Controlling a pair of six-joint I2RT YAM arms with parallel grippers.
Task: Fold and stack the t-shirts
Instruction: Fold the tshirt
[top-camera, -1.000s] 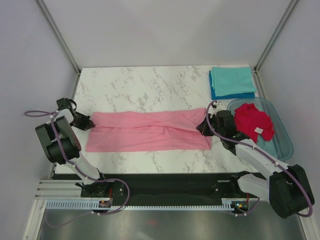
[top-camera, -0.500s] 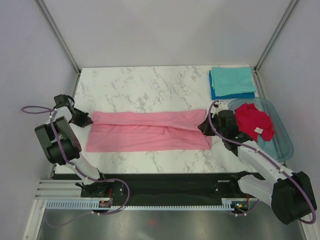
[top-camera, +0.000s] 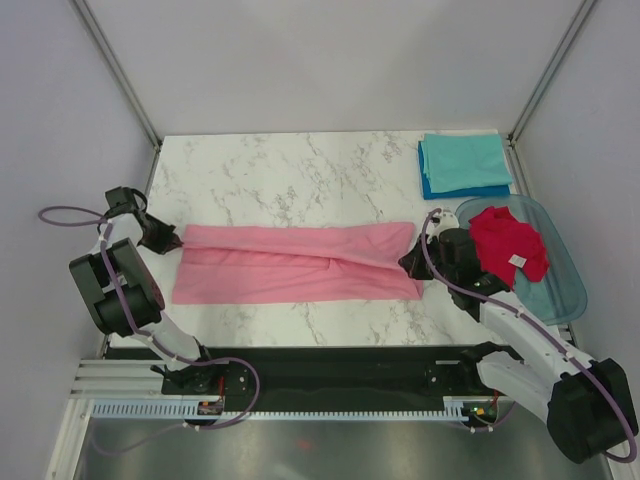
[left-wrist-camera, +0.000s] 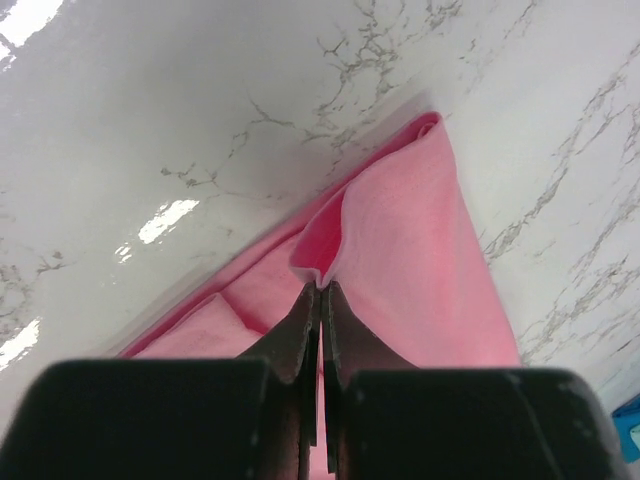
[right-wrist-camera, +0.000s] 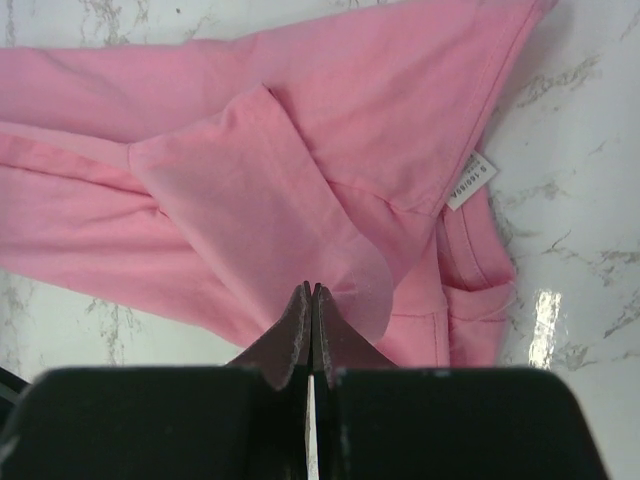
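The light pink t-shirt (top-camera: 295, 262) lies folded lengthwise in a long band across the marble table (top-camera: 290, 170). My left gripper (top-camera: 170, 240) is shut on its left end; the left wrist view shows a fold of pink cloth (left-wrist-camera: 420, 250) pinched at the closed tips (left-wrist-camera: 320, 290). My right gripper (top-camera: 408, 262) is shut on its right end; the right wrist view shows a flap of the shirt (right-wrist-camera: 250, 120) between the closed tips (right-wrist-camera: 312, 292), and a small white tag (right-wrist-camera: 470, 180). A crimson red t-shirt (top-camera: 508, 243) lies crumpled in the tub. A folded teal t-shirt (top-camera: 462, 158) sits on a blue one (top-camera: 470, 190) at the back right.
The clear bluish plastic tub (top-camera: 562, 300) stands at the right edge, just behind my right arm. Grey walls and metal frame posts close in the table on three sides. The black base rail runs along the near edge.
The left gripper has shifted slightly left and back, and the right gripper slightly toward the near edge. The pink shirt's top edge is straighter and its right corner lies flatter.
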